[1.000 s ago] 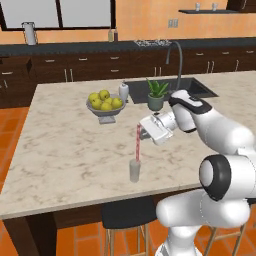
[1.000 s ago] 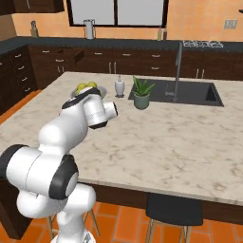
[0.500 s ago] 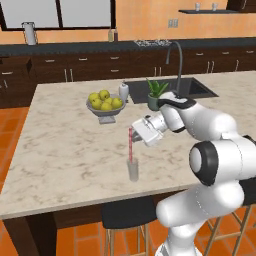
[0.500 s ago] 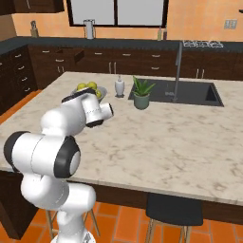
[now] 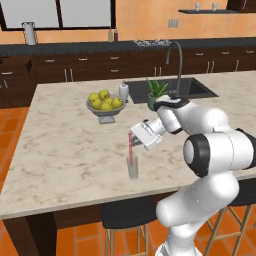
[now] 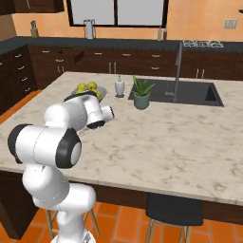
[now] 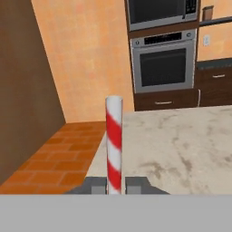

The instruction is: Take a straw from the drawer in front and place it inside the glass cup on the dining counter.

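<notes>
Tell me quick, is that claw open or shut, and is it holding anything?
Gripper: shut on the straw, which it holds upright with the lower end in the glass cup.

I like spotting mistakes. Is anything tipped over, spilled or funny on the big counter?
The glass cup is tilted. The straw stands upright with its lower end in the glass cup, pinched by the tool. The fruit bowl, soap bottle and plant all sit upright on the dining counter.
</notes>
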### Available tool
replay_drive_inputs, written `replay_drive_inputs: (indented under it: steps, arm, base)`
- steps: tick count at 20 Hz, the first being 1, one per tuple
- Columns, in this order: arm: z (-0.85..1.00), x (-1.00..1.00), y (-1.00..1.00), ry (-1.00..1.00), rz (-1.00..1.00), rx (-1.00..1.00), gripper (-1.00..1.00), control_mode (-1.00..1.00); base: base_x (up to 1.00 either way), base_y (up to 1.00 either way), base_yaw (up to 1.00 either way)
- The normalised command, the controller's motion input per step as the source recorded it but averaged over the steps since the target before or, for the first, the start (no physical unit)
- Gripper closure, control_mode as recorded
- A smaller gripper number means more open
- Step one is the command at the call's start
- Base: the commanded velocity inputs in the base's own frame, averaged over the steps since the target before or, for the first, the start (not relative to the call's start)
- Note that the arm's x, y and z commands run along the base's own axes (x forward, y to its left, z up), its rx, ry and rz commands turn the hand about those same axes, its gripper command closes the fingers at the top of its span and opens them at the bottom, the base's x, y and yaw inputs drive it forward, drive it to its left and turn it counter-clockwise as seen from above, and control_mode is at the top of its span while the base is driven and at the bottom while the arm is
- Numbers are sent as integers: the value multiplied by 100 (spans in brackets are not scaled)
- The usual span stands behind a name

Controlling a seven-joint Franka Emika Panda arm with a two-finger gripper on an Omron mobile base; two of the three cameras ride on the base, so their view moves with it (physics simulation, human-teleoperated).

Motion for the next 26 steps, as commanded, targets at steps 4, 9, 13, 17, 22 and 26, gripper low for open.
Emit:
replay_drive_inputs:
  steps: [4,9,13,17,22,26]
  arm:
    - [-26,-2,0,0,3,0,100,-100]
    - [-14,0,0,0,2,0,-100,-100]
    - [0,-14,-5,-6,1,0,-100,-100]
    - [0,-38,-1,-12,0,0,-100,-100]
    - [0,-33,-2,-13,0,0,-100,-100]
    - [1,-5,-11,-15,0,0,-100,-100]
  base:
    - [0,0,0]
    - [0,0,0]
    - [0,0,0]
    - [0,0,0]
    - [0,0,0]
    - [0,0,0]
